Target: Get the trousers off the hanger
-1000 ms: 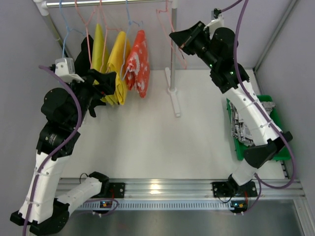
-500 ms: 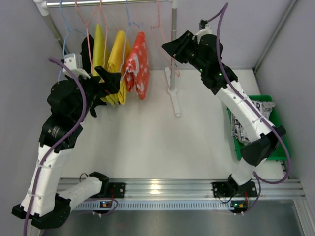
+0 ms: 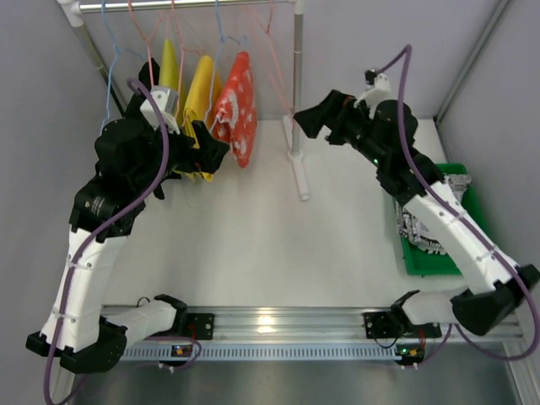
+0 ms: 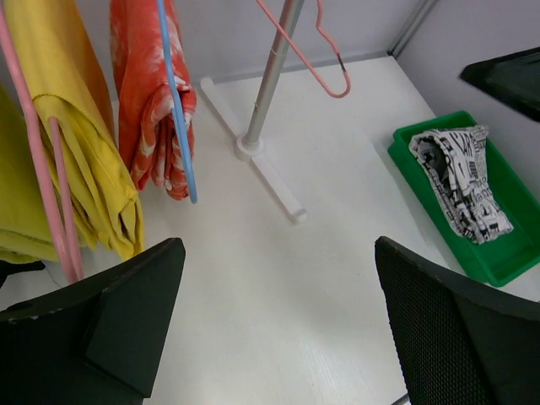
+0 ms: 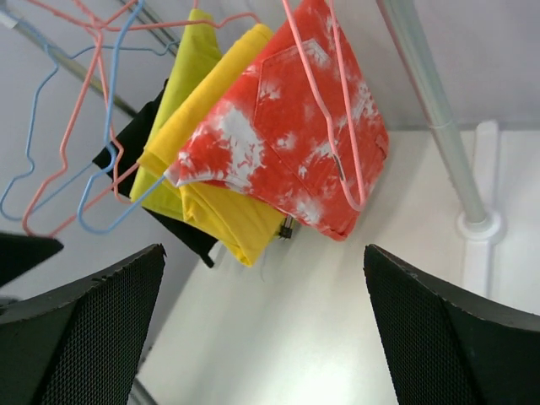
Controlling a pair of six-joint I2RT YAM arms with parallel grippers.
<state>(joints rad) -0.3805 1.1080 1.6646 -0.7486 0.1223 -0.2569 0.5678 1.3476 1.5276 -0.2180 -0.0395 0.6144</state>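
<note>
The trousers lie crumpled in the green bin; the hanger hangs bare. Left hand and right hand gape, released.

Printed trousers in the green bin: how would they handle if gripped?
Likely floppy: the trousers lie crumpled in folds, so they would drape and sag from one pinch. Probably light, as the cloth looks thin. They may drag on the green bin wall when lifted.

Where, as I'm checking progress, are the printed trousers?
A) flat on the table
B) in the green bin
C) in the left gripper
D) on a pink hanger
B: the trousers lie crumpled inside the green bin.
</note>
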